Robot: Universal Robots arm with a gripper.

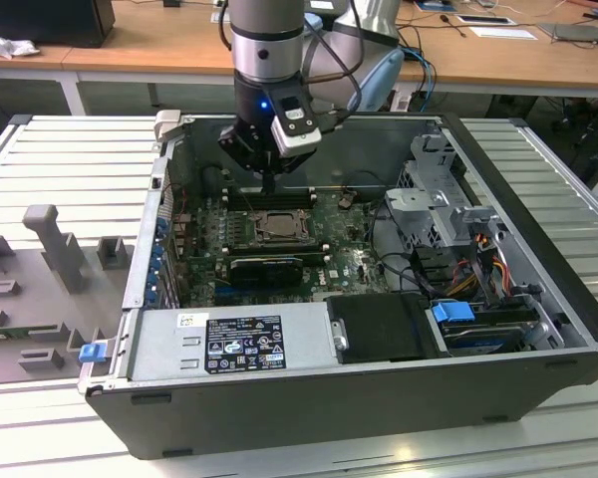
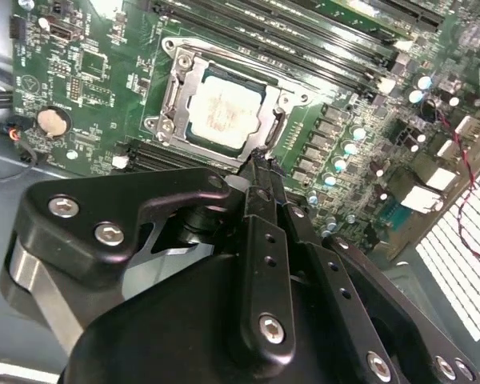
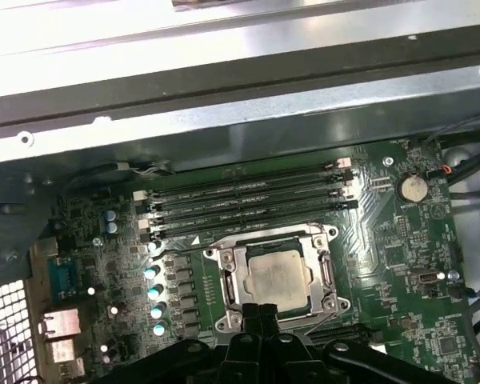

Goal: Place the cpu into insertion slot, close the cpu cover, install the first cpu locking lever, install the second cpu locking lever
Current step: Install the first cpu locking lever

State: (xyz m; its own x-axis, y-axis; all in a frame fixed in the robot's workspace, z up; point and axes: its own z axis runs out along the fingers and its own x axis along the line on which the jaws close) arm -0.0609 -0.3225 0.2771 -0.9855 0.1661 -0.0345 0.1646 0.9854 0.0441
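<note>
cpu [image 2: 223,114] in insertion slot [image 2: 170,90]

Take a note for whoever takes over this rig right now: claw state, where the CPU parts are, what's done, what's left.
Claw: shut, holding nothing, tips up above the socket.
Pale beige-silver square cpu: seated in the square dark insertion slot on the green motherboard.
Thin silver-grey metal cpu cover: lies down around the cpu.
Done: cpu placed, cover closed.
Left: both locking levers; whether either is latched, I cannot tell.
</note>
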